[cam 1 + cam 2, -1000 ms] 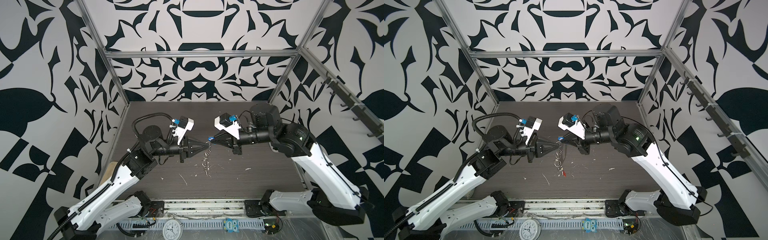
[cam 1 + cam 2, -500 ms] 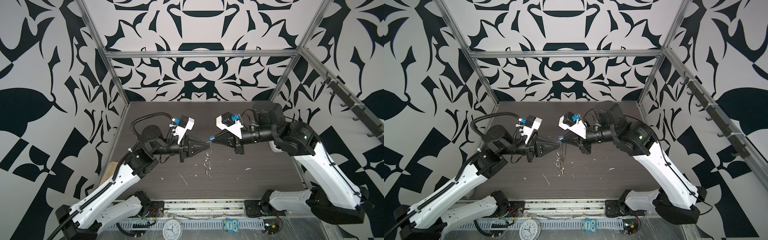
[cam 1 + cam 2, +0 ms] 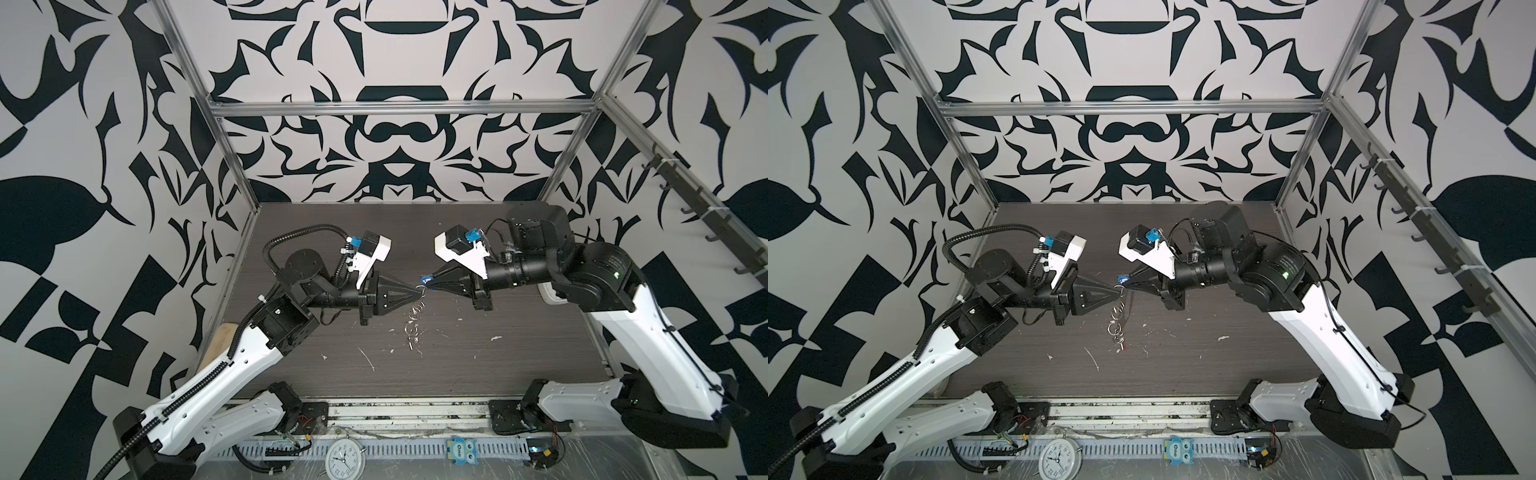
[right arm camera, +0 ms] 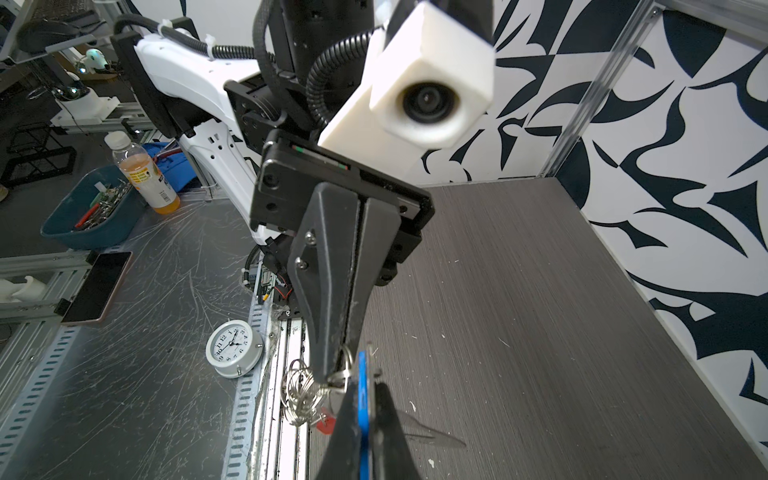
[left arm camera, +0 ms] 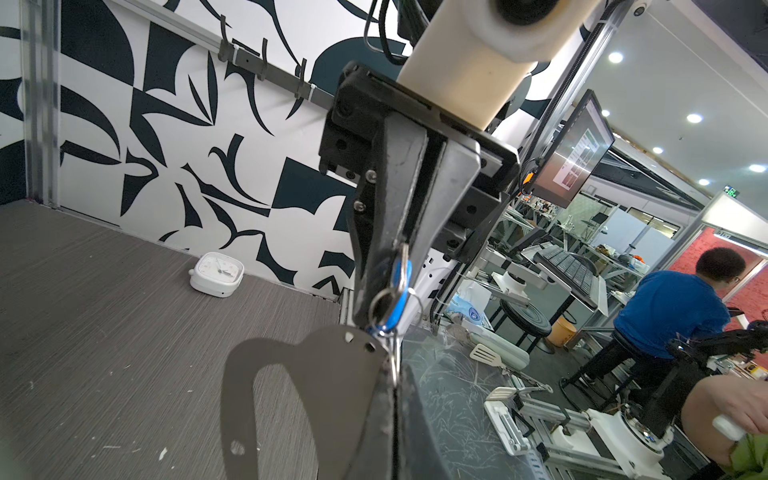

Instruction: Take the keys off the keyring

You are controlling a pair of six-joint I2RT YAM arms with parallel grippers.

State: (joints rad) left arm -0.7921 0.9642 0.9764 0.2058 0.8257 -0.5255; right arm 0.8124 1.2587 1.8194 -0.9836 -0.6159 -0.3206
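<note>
Left hand (image 3: 418, 292) pinches keyring (image 3: 415, 318), right hand (image 3: 428, 286) blue key (image 5: 401, 278); right wrist view reveals red key (image 4: 327, 424).

Left gripper (image 3: 417, 292) and right gripper (image 3: 428, 286) meet mid-table, keyring (image 3: 416, 313) dangling beneath. Open tabletop (image 3: 519, 357) lies all around, bar a clock (image 5: 216, 273) by the wall (image 5: 199, 166).
</note>
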